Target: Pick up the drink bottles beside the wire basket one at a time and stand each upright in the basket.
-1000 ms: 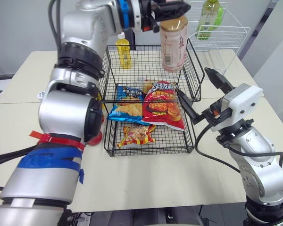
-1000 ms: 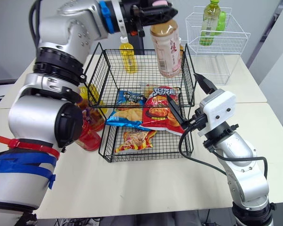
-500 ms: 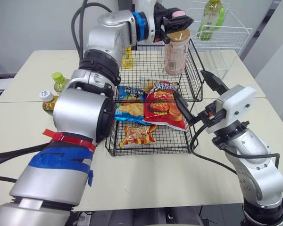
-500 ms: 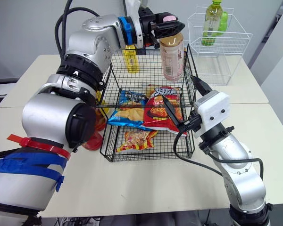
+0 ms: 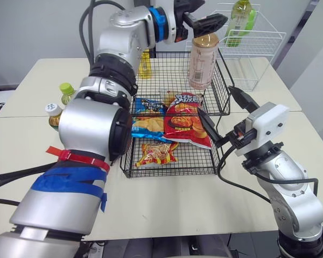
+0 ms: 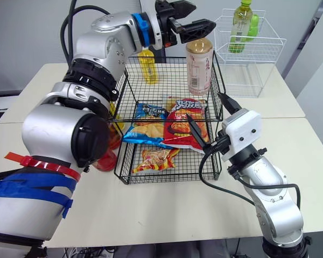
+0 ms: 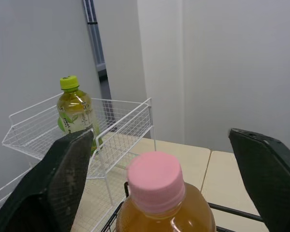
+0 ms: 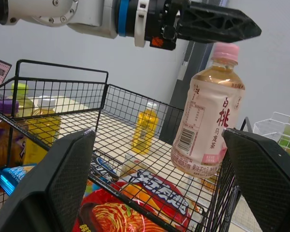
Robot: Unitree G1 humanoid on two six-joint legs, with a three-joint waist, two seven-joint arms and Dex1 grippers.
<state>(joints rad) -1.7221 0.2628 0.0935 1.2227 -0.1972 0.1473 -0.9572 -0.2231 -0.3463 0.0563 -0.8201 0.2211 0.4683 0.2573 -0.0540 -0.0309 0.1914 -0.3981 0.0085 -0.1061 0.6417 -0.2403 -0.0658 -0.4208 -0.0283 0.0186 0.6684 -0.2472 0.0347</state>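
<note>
Standing upright in the back right corner of the wire basket (image 6: 161, 181) is the pink-capped bottle (image 5: 202, 62) of pale tea. The left gripper (image 5: 204, 13) hangs just above its cap, spread wide, with 1 finger on each side and neither touching it, so it holds nothing. A yellow bottle (image 6: 147, 64) stands near the basket's back left corner. A red snack bag (image 5: 185, 121) and a blue snack bag (image 5: 145, 115) lie in the front part. The right gripper (image 5: 224, 112) is by the basket's right side, wide open and empty. On the desk (image 5: 167, 209) left of the basket stand several bottles, among them 1 green-capped (image 5: 66, 91), 1 white-capped (image 5: 54, 113).
</note>
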